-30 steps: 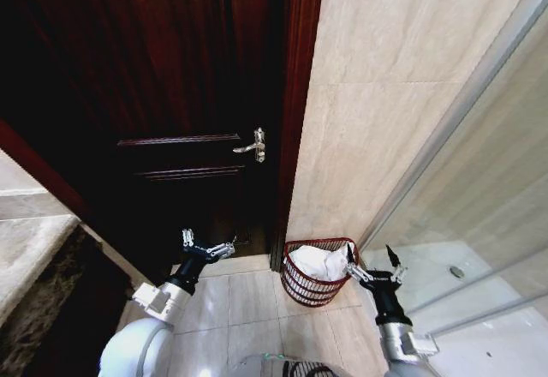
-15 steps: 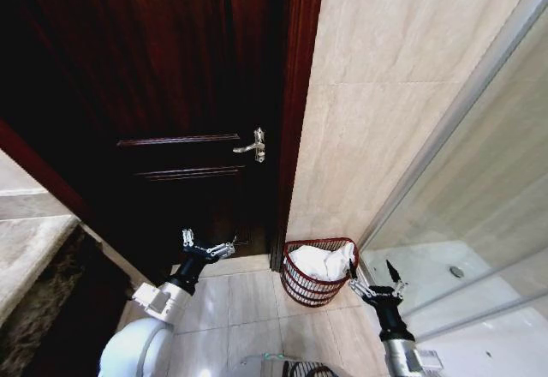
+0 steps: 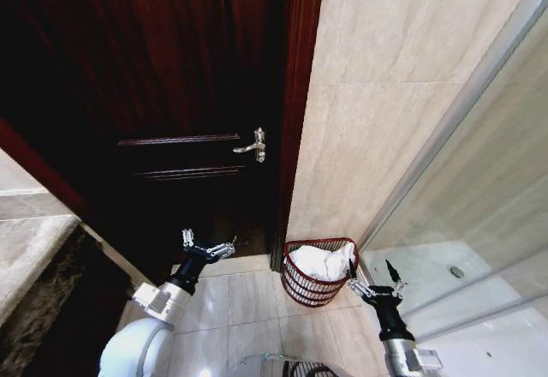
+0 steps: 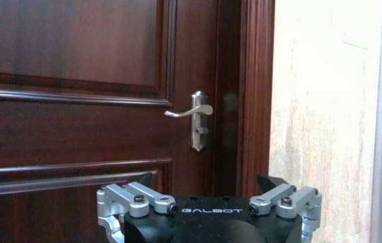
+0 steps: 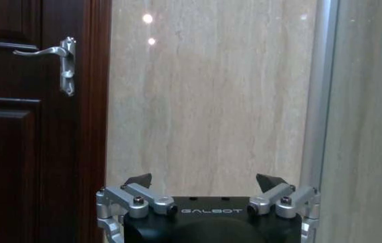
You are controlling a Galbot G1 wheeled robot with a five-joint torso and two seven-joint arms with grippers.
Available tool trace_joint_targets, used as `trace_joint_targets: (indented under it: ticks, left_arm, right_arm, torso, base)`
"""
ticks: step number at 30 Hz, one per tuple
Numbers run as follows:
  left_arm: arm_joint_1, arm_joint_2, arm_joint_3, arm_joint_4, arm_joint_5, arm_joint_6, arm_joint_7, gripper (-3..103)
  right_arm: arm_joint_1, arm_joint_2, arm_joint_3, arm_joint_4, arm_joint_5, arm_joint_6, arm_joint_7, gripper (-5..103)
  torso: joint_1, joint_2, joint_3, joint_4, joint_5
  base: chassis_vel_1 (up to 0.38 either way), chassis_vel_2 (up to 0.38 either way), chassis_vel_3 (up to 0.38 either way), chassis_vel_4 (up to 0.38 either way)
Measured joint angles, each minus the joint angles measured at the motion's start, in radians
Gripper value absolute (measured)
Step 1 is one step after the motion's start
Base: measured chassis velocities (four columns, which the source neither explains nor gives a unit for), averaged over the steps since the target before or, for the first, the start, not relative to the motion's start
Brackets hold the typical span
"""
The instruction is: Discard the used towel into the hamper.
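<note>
A: So where's the towel [image 3: 323, 262] at?

B: It's sitting in the hamper [image 3: 313, 284], on the floor by the door frame [image 3: 300, 94]. The right gripper [image 3: 374, 282] is just beside the rim, fingers spread wide, holding nothing.

A: And the other one?

B: The left gripper [image 3: 206, 247] is spread open too, empty, up facing the dark door [image 3: 154, 94].
</note>
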Motion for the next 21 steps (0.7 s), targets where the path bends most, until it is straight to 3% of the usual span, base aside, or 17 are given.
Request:
trace_joint_targets:
  ticks: [21]
  left_arm:
    - [0.000,0.000,0.000,0.000,0.000,0.000,0.000,100]
  right_arm:
    - [0.001,0.000,0.000,0.000,0.000,-0.002,0.000,100]
  torso:
    - [0.000,0.000,0.000,0.0000,-0.0001]
  base:
    - [0.043,0.048,0.045,0.044]
